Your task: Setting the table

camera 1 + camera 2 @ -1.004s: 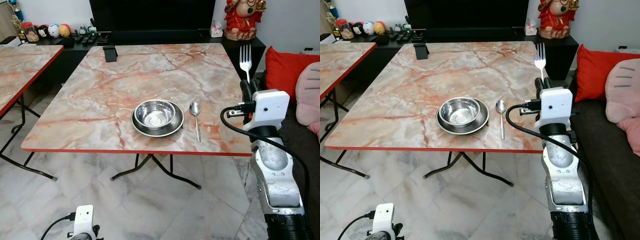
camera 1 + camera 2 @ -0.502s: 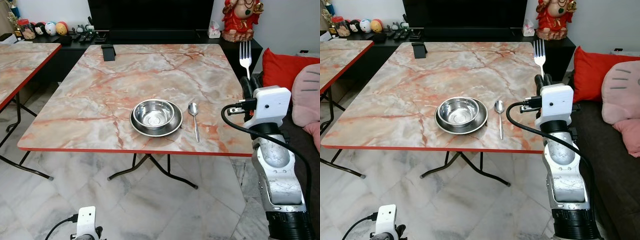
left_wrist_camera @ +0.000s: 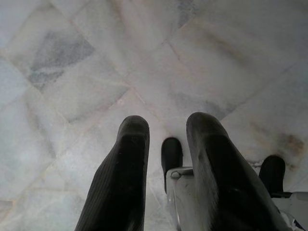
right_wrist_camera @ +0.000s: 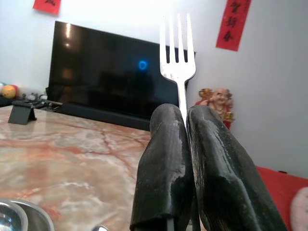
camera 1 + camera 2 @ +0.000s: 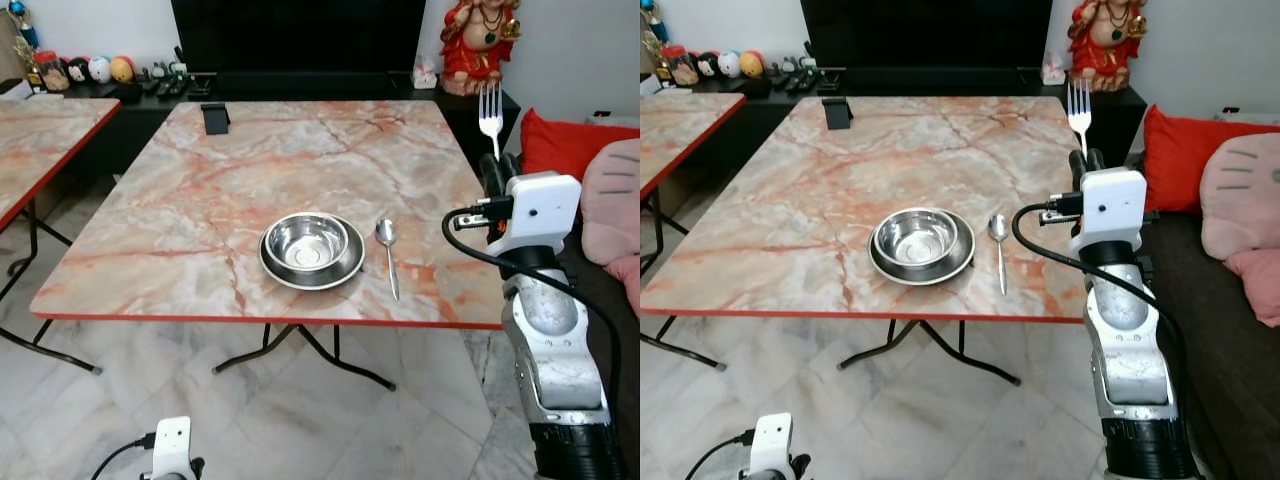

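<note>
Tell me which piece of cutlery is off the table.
The fork: the right gripper holds it upright, tines up, beside the table's right edge. The spoon lies flat on the table, right of the steel bowl.

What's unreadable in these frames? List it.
- Fork handle: hidden between the right end effector's fingers, right wrist view.
- Plate under the bowl: only its rim shows, eye views.
- Sofa cushions: cut off by the right edge.
- Shelf trinkets: too small to identify.
</note>
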`<state>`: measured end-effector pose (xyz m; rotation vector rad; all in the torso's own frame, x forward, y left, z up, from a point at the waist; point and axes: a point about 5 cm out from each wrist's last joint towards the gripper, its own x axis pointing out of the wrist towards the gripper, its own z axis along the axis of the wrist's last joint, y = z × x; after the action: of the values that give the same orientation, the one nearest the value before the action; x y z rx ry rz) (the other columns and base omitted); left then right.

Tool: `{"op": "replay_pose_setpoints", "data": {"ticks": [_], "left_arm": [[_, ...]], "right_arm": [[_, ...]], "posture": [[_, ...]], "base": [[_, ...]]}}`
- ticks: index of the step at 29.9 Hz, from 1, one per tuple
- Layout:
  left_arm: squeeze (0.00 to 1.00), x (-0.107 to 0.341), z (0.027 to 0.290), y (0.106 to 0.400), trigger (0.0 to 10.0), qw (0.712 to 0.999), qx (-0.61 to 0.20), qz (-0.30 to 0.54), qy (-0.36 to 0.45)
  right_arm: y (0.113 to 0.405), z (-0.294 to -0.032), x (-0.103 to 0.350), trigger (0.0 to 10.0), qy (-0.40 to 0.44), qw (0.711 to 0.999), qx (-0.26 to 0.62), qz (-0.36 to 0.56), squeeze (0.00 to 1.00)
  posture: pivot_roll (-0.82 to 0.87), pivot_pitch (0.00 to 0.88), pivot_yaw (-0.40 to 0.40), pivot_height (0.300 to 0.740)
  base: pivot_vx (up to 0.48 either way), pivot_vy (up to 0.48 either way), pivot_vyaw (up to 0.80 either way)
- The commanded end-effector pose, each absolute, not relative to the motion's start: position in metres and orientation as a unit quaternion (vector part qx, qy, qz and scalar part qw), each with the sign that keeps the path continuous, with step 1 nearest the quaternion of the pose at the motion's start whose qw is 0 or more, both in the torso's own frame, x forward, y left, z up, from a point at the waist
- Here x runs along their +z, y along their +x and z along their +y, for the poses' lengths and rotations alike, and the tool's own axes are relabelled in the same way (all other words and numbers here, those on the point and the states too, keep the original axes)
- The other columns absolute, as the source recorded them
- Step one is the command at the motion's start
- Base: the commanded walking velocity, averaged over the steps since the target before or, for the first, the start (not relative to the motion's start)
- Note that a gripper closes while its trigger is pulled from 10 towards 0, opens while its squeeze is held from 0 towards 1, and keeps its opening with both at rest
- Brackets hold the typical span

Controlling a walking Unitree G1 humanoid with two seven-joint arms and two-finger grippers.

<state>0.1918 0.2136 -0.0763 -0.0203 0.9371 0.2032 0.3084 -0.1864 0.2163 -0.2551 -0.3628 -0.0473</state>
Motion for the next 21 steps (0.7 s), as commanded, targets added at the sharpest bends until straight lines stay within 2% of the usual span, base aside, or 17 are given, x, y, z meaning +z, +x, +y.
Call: {"op": "replay_pose_setpoints", "data": {"ticks": [1, 21], "left_arm": [[0.00, -0.076, 0.215, 0.192, 10.0, 0.886, 0.096, 0.453, -0.007], [0.00, -0.074, 0.220, 0.194, 10.0, 0.888, 0.089, 0.451, 0.004]], "right_arm": [[0.309, -0.183, 0.226, 10.0, -0.120, 0.973, -0.023, -0.195, 0.00], [0.308, -0.173, 0.216, 10.0, -0.090, 0.981, -0.029, -0.170, 0.00]], "posture": [[-0.13, 0.000, 0.017, 0.740], [-0.13, 0.000, 0.049, 0.740]], "base": [[0.311, 0.000, 0.00], [0.312, 0.000, 0.00]]}}
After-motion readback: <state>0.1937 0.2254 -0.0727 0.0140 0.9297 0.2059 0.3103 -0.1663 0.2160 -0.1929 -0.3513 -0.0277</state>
